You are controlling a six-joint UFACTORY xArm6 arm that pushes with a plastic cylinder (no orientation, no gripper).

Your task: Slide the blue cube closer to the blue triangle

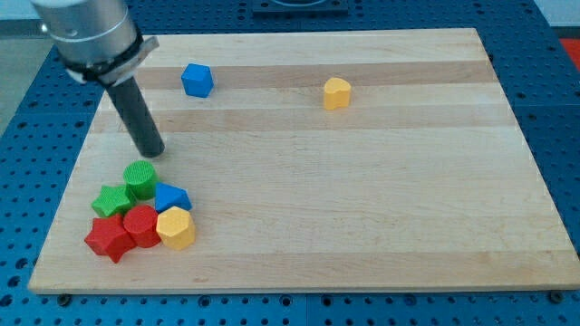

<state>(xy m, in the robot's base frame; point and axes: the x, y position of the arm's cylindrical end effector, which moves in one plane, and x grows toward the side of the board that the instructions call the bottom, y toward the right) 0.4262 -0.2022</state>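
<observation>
The blue cube [197, 80] sits near the view's top left of the wooden board [362, 181]. The blue triangle [172, 197] lies in a cluster at the view's bottom left, well below the cube. My tip [152, 152] rests on the board between them, below and left of the cube and just above the cluster. The rod slants up to the view's top left.
The cluster holds a green cylinder [140, 178], a green star [112, 200], a red star [109, 238], a red block [141, 225] and a yellow block [176, 227]. Another yellow block [336, 93] sits alone at the view's top, right of the cube.
</observation>
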